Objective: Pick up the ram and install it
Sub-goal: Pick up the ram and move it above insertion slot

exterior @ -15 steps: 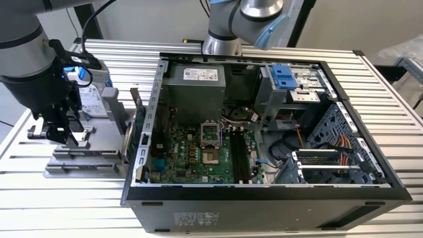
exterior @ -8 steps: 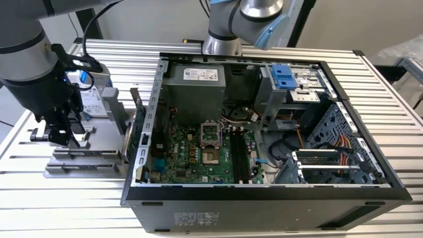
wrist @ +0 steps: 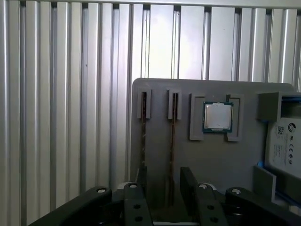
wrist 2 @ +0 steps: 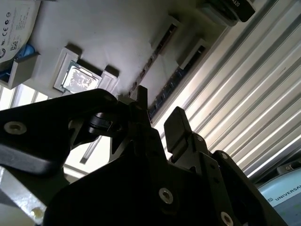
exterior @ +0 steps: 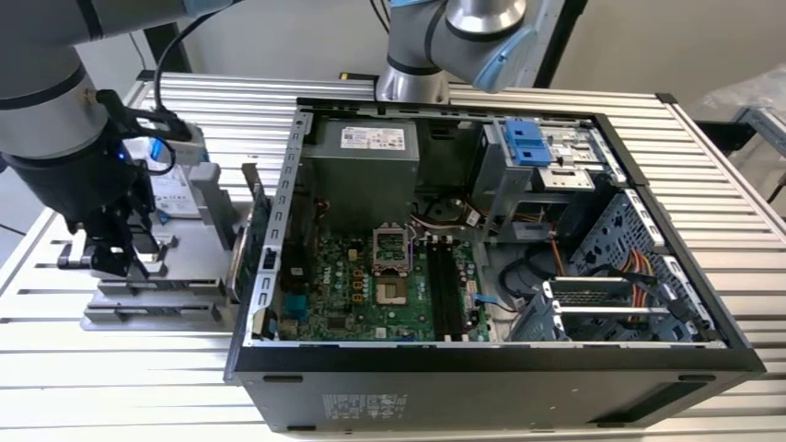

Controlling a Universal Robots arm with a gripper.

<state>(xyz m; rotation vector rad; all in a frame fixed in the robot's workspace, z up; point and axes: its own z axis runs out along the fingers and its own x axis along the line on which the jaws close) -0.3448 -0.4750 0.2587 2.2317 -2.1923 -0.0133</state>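
Note:
Two ram sticks stand on edge in slots of a grey holder [wrist: 155,89]. One ram [wrist: 173,136] runs into the gap between my fingers, and the other ram [wrist: 143,134] lies just outside one finger. My gripper [wrist: 164,181] is open, its fingers either side of the first ram, with a small gap showing. In the second wrist view the gripper [wrist 2: 159,115] is open above the dark ram [wrist 2: 181,77]. The exterior view shows the gripper [exterior: 110,253] low over the holder [exterior: 160,308], at that view's left of the open computer case [exterior: 491,354].
A square silver processor chip [wrist: 217,116] and a silver-labelled hard drive [wrist: 284,146] sit on the same holder. The case's motherboard has black memory slots [exterior: 445,285]. A second robot arm [exterior: 455,37] stands behind the case. The table [exterior: 737,184] is ribbed metal.

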